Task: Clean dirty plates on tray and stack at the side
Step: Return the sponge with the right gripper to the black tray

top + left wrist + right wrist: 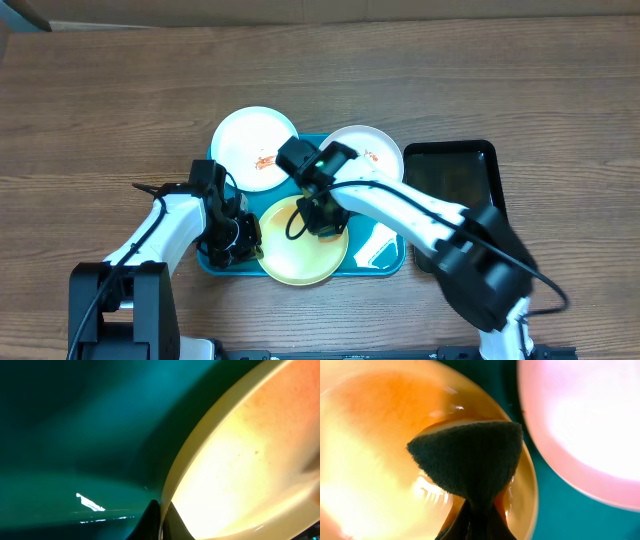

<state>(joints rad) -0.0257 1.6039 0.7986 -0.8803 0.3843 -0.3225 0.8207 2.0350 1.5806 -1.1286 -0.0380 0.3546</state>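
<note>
The wooden counter [100, 100] carries the teal tray [385, 262] at its middle, with a smaller black tray [455, 180] just beside it on the right. Three plates lie on the teal tray. The smeared white plate [240, 140] sits at the far-left corner, its edge reaching out over the tray's rim. The second white plate [375, 145] sits at the far-right corner, also with faint orange marks near its middle. The pale yellow plate [300, 262] lies at the near middle, close to both white ones.

Both arms reach in over the tray from the near side. The left gripper [238, 238] is down at the left edge of the pale yellow plate. In the left wrist view its jaws are drawn narrow and meet at that plate's rim, apparently pinching it against the glossy teal surface. The right gripper [322, 215] hangs over the far part of the same plate. Its jaws are clamped tight on a dark sponge [470, 457], whose wedge-shaped end presses onto the wet, orange-tinted plate surface.

An orange-red smear [265, 162] marks the near part of the smeared white plate.
</note>
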